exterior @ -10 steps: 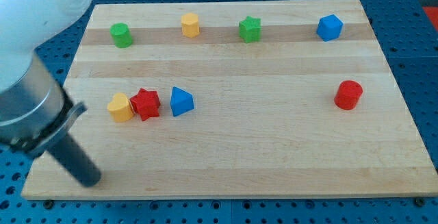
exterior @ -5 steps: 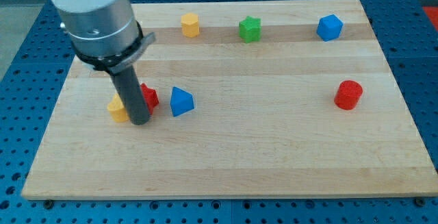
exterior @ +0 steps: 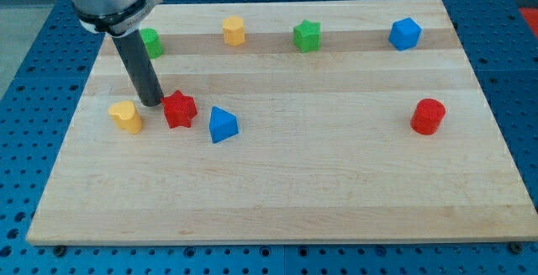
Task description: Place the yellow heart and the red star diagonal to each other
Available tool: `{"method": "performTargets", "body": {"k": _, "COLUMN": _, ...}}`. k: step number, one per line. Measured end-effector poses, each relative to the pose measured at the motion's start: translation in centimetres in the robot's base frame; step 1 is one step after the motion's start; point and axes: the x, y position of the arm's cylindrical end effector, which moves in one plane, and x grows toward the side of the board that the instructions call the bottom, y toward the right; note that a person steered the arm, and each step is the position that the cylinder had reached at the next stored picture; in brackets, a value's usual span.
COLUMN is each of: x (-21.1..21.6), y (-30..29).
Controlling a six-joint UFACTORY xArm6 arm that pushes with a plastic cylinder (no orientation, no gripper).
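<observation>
Wooden board point(exterior: 336, 182): my tip point(exterior: 152, 103) between yellow heart point(exterior: 126, 116) and red star point(exterior: 179, 109); no fingers visible.

Dark rod (upright), my tip point(exterior: 152, 103) down.

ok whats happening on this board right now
A robot arm's rod is sliding blocks around a wooden board. My tip sits in the gap between the yellow heart and the red star, slightly toward the view's top of both. The two lie apart, nearly side by side, the heart only slightly lower. A blue block sits just right of the star.
</observation>
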Motion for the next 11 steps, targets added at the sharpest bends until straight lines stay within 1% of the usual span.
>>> {"method": "performTargets", "body": {"k": 1, "x": 4.3, "y": 0.0}}
{"method": "performTargets", "body": {"k": 3, "x": 8.6, "y": 0.0}}
{"method": "performTargets", "body": {"k": 4, "x": 11.9, "y": -1.5}}
{"method": "performTargets", "body": {"k": 5, "x": 11.3, "y": -3.7}}
{"method": "performTargets", "body": {"k": 6, "x": 11.3, "y": -4.2}}
{"method": "performTargets", "body": {"k": 7, "x": 6.8, "y": -4.0}}
{"method": "performTargets", "body": {"k": 9, "x": 1.2, "y": -4.1}}
{"method": "performTargets", "body": {"k": 11, "x": 1.2, "y": -4.9}}
